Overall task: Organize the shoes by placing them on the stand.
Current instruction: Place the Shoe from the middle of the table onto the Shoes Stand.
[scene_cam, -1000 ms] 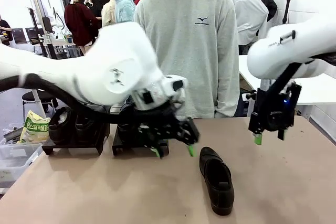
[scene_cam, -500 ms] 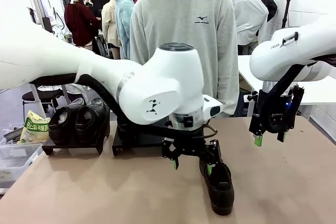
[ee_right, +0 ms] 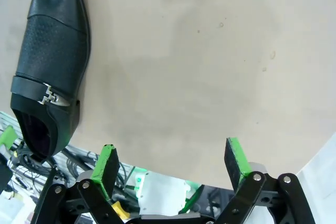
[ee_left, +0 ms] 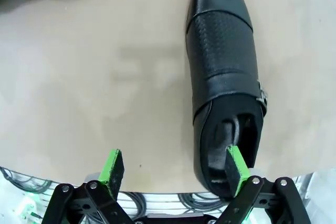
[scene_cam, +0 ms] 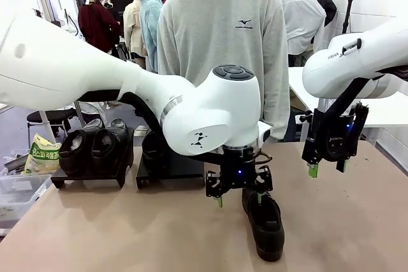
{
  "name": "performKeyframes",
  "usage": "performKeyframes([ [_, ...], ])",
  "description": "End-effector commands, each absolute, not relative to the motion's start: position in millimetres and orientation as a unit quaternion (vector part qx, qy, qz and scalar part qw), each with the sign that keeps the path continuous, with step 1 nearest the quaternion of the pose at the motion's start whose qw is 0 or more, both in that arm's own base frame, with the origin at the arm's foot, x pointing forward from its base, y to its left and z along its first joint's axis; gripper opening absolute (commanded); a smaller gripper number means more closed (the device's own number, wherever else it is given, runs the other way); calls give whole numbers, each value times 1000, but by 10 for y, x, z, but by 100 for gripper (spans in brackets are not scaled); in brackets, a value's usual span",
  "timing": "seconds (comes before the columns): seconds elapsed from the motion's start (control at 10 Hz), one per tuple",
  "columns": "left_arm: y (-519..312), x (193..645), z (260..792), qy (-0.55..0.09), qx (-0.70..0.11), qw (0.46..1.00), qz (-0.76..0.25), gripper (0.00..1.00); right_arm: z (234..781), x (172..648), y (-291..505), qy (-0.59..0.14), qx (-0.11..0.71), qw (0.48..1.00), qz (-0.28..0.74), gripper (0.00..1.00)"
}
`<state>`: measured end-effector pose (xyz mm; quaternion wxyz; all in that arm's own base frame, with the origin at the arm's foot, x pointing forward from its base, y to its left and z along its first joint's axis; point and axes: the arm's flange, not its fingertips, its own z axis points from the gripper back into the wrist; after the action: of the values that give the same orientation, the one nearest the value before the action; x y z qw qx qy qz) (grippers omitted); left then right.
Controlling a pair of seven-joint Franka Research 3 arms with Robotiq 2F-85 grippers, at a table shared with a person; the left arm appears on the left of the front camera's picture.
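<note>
Behind the brown worktop point(scene_cam: 115, 234) stood a person in a grey sweatshirt point(scene_cam: 223, 49), facing the robot. From the front, the left claw point(scene_cam: 238, 199) hung spread over the heel end of a lone black buckled shoe point(scene_cam: 264, 221), which lay lengthwise directly beneath and in front of it. To that claw's left sat two low black stands point(scene_cam: 169, 170), the farther one already carrying a pair of black shoes point(scene_cam: 95, 148) and the nearer one another shoe point(scene_cam: 153, 148). The right claw point(scene_cam: 325, 169), also spread, hovered above bare worktop well to the other side of the loose shoe.

Through the left wrist camera, one green pad point(ee_left: 236, 163) was over the shoe's opening while the other pad point(ee_left: 111, 166) was over bare worktop, well clear of the shoe. My worry was that closing from here would pinch only one side wall of the heel; the shoe could then swing, twist or slip on the lift. Coming straight down risked the inner pad jamming into the insole or tipping the shoe.

Through the right wrist camera, that claw's green fingers point(ee_right: 107, 166) stood wide apart over empty worktop, with the shoe off to one side. Were both arms to move toward it, they might crowd each other.
</note>
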<state>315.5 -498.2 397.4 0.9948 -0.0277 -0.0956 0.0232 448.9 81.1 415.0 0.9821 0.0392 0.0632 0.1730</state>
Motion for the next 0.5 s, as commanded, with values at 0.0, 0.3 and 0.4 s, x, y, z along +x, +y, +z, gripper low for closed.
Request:
performKeyframes([
  [0.0,-5151,3251,3878,-88,-39,994,56,100,4178,4501,811,68,27,983,168,100],
  [0.3,-5200,3299,3732,-66,-41,995,68,100,4178,4501,811,68,27,983,168,100],
  [0.4,-5203,3277,3688,-58,-40,995,69,100,4178,4501,811,68,27,983,168,100],
])
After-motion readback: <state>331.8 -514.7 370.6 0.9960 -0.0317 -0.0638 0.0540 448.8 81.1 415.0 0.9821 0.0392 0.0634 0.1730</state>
